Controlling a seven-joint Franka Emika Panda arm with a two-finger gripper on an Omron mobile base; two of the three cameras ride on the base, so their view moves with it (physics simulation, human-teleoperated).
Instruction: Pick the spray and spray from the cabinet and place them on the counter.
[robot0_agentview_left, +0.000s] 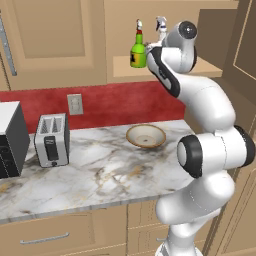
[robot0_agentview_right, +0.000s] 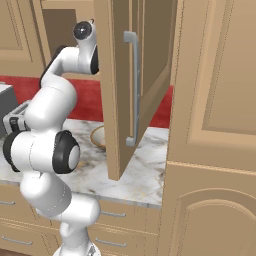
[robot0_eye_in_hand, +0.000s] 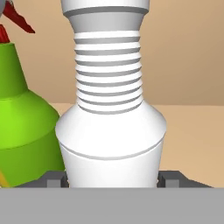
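The white spray (robot0_eye_in_hand: 111, 144), a ribbed-neck bottle, stands upright on the cabinet shelf (robot0_agentview_left: 125, 70). My gripper (robot0_eye_in_hand: 112, 179) is shut on its lower body, with one dark fingertip (robot0_eye_in_hand: 54, 180) pressed against each side. Close on its left stands the green spray (robot0_eye_in_hand: 22, 140) with a red top. From the left base view the green spray (robot0_agentview_left: 138, 52) and the white spray's nozzle (robot0_agentview_left: 161, 24) show above the shelf, with my hand reaching in front of the white one. The marble counter (robot0_agentview_left: 100, 170) lies below.
The open cabinet door (robot0_agentview_right: 125, 75) with its silver handle (robot0_agentview_right: 134, 85) hangs out over the counter (robot0_agentview_right: 145, 172), right of the arm. A tan bowl (robot0_agentview_left: 145, 135), a toaster (robot0_agentview_left: 51, 139) and a dark microwave (robot0_agentview_left: 10, 140) sit on the counter.
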